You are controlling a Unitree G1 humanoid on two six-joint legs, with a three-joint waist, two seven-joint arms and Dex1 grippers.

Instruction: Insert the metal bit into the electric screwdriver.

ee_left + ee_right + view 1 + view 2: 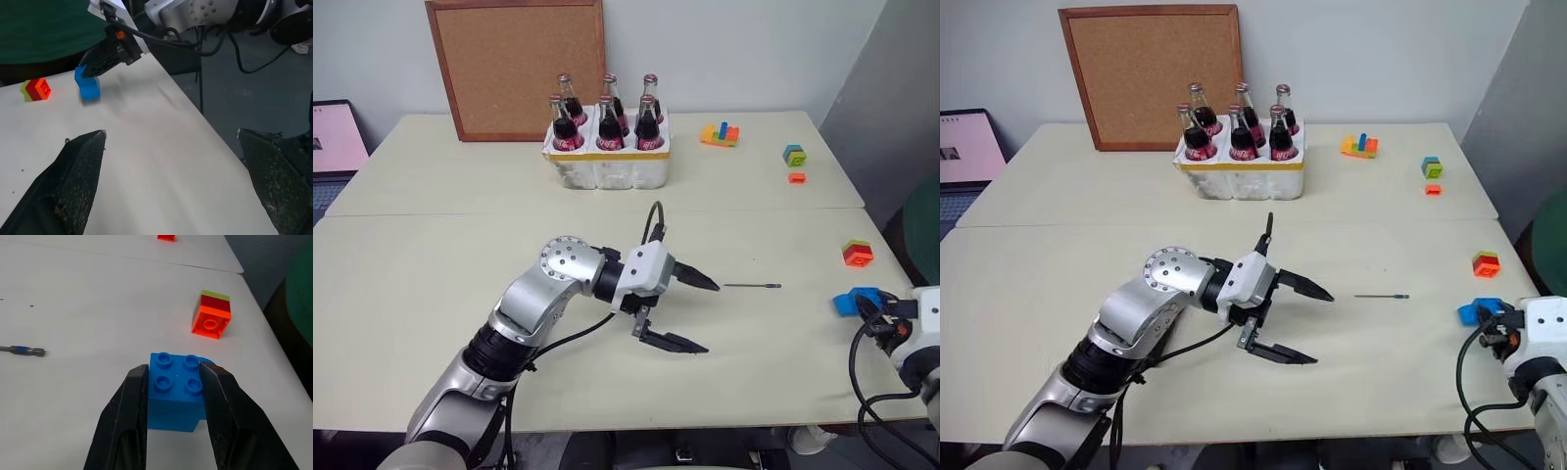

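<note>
Left gripper [697, 315]: hovering over the middle of the table [431, 284], fingers spread wide and holding nothing, pointing toward the robot's right. Metal bit [752, 286]: lying flat on the table just beyond the upper fingertip, apart from it, its length in line with that finger. Right gripper [172, 382]: hovering at the table's right edge, its two fingers closed on the sides of a blue block [177, 390], which is held off the table. Red-and-green block [212, 314]: standing near, past the blue one. Crate of bottles [607, 147] and cork board [517, 67]: standing well away at the far side.
</note>
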